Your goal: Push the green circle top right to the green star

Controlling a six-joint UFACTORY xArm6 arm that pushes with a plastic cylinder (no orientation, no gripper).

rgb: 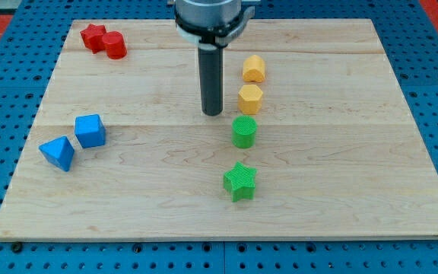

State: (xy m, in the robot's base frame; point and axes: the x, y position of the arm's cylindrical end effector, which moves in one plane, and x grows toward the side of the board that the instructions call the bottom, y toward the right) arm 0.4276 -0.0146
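Observation:
The green circle [244, 131] stands near the board's middle, just below a yellow hexagon block. The green star [240, 182] lies below it, a short gap apart and slightly to the left. My tip [213, 113] is down on the board, up and to the left of the green circle, a small gap away and not touching it. The dark rod rises from the tip to the arm's head at the view's top.
Two yellow blocks [250, 98] [254, 68] stand in a column above the green circle. A blue cube [90, 130] and a blue triangular block [58, 153] lie at the left. Two red blocks [93, 36] [115, 46] touch at the top left. The wooden board [356, 152] ends in blue pegboard.

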